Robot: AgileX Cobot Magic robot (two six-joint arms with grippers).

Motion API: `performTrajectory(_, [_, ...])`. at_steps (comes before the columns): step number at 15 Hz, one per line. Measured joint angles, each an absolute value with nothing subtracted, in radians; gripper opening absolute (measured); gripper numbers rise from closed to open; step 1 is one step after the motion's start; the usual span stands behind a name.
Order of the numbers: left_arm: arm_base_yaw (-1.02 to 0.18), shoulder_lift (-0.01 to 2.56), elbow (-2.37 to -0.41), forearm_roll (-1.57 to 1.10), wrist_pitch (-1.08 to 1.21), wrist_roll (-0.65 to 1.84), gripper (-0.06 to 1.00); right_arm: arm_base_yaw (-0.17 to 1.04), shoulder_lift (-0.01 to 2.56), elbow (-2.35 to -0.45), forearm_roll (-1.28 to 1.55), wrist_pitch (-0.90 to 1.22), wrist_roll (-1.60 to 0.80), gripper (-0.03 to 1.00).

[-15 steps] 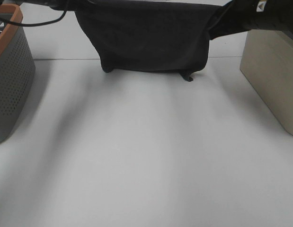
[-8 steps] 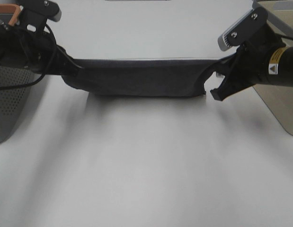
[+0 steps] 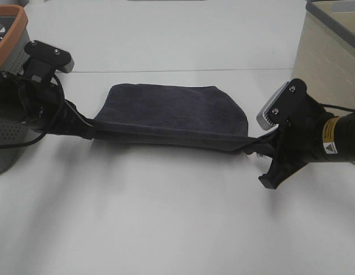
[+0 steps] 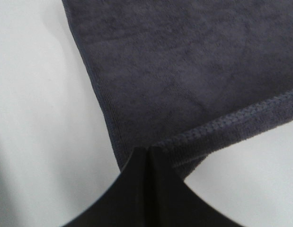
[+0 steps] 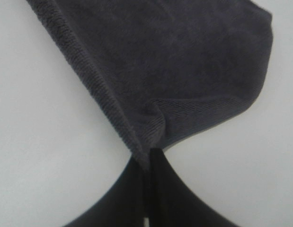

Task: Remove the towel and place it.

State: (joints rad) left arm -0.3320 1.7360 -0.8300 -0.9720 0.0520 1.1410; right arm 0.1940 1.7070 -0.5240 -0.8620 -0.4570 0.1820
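The dark charcoal towel [image 3: 171, 114] lies spread on the white table, its far part flat and its near hem stretched taut between my two grippers. My left gripper [image 3: 88, 130] is shut on the towel's near left corner. In the left wrist view its closed fingers [image 4: 147, 158] pinch the stitched hem of the towel [image 4: 184, 71]. My right gripper [image 3: 254, 146] is shut on the near right corner. In the right wrist view its closed fingers [image 5: 146, 158] pinch the towel [image 5: 184, 61]. Both held corners are a little above the table. A small white tag shows at the near right corner.
A grey perforated basket with an orange rim [image 3: 11, 40] stands at the far left behind my left arm. A beige box [image 3: 332, 63] stands at the far right. The white table [image 3: 177, 217] stretches toward the front.
Both grippers have come down and toward the front with the towel. It hung like a curtain a second ago; now its far part lies flat on the table.
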Motion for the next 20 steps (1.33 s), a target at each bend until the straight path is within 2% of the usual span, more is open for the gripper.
performTrajectory(7, [-0.321, 1.812, -0.809, -0.973, 0.206, 1.140, 0.00, 0.184, 1.785, -0.510, -0.940, -0.482, 0.183, 0.02])
performTrajectory(8, [-0.321, 1.812, -0.809, -0.974, 0.211, 1.140, 0.01, 0.184, 1.787, -0.510, -0.941, -0.478, 0.183, 0.05])
performTrajectory(9, [-0.321, 1.812, -0.809, -0.974, 0.231, 1.140, 0.09, 0.184, 1.788, -0.510, -0.946, -0.474, 0.183, 0.14])
performTrajectory(10, [-0.321, 1.812, -0.809, -0.974, 0.248, 1.140, 0.23, 0.184, 1.788, -0.510, -0.948, -0.474, 0.183, 0.31])
performTrajectory(12, [-0.321, 1.810, -0.809, -0.976, 0.291, 1.136, 0.59, 0.184, 1.776, -0.510, -0.948, -0.448, 0.183, 0.60])
performTrajectory(13, [-0.321, 1.805, -0.808, -0.977, 0.303, 1.120, 0.69, 0.184, 1.750, -0.510, -0.948, -0.405, 0.183, 0.66])
performTrajectory(15, [-0.321, 1.775, -0.816, -0.977, 0.331, 1.075, 0.74, 0.184, 1.694, -0.509, -0.948, -0.332, 0.183, 0.69])
performTrajectory(20, [-0.315, 1.706, -0.972, -0.971, 0.413, 0.934, 0.75, 0.183, 1.448, -0.508, -0.948, -0.264, 0.183, 0.70])
